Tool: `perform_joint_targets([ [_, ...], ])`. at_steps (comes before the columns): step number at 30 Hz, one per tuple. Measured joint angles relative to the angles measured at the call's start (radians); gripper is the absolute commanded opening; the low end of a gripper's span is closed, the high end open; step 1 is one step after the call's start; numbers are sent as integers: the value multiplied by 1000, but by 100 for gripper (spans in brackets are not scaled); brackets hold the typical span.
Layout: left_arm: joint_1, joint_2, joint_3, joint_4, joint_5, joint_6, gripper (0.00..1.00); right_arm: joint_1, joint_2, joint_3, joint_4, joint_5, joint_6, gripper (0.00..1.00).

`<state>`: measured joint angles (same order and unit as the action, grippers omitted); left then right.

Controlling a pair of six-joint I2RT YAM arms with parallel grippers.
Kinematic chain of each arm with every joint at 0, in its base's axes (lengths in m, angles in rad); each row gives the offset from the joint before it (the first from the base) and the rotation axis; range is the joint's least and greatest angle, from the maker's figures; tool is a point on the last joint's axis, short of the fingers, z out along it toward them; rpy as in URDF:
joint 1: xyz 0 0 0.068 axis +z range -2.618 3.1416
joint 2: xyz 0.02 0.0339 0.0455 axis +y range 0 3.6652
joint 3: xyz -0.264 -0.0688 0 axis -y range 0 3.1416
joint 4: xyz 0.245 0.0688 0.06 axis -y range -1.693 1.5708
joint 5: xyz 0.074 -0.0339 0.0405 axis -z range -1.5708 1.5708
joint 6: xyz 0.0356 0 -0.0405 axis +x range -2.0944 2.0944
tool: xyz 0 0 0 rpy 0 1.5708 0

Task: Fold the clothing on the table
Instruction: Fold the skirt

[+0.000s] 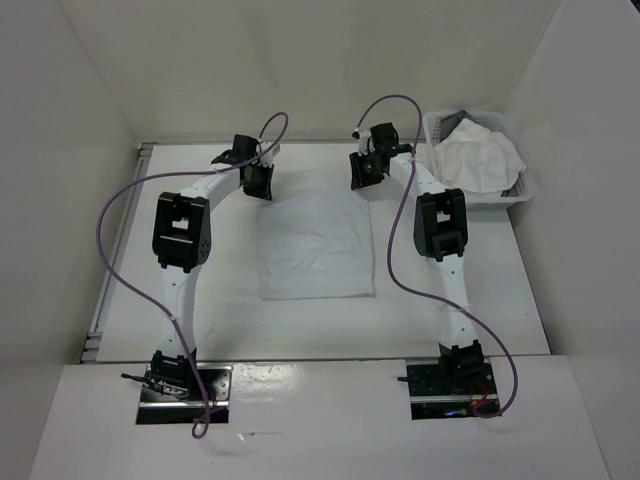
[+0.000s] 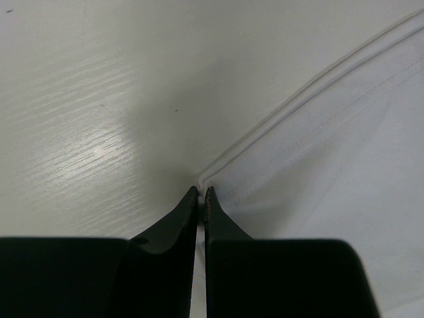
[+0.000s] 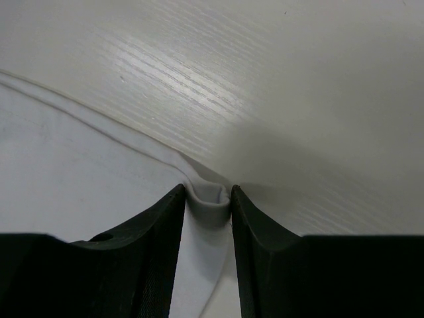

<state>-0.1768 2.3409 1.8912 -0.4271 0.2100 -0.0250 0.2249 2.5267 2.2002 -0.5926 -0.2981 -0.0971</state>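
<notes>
The clothing [image 1: 315, 245], a plain white rectangle of fabric, lies flat in the middle of the table [image 1: 310, 330]. My left gripper [image 1: 258, 180] sits at its far left corner. In the left wrist view the left gripper [image 2: 201, 192] is pinched nearly together, a thin strip of the clothing's [image 2: 331, 146] hemmed corner caught between the black tips. My right gripper [image 1: 362, 172] is at the far right corner. In the right wrist view the right gripper [image 3: 207, 192] is still part open, with a bunched fold of the clothing [image 3: 79, 159] between its fingers, not yet gripped.
A white lattice basket [image 1: 520, 195] stands at the back right with crumpled white cloth [image 1: 480, 160] and something dark inside. White panels wall the table on three sides. Purple cables loop off both arms.
</notes>
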Motion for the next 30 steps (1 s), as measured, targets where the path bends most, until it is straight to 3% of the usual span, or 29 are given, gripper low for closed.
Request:
perform_joint_targets([
  [21, 0, -10, -16, 1, 0, 21, 10, -15, -9, -14, 5, 21, -5, 43],
  [23, 0, -10, -16, 1, 0, 21, 10, -16, -10, -14, 5, 22, -6, 40],
  [30, 0, -11, -16, 0, 0, 22, 10, -18, -10, -17, 3, 24, -17, 17],
])
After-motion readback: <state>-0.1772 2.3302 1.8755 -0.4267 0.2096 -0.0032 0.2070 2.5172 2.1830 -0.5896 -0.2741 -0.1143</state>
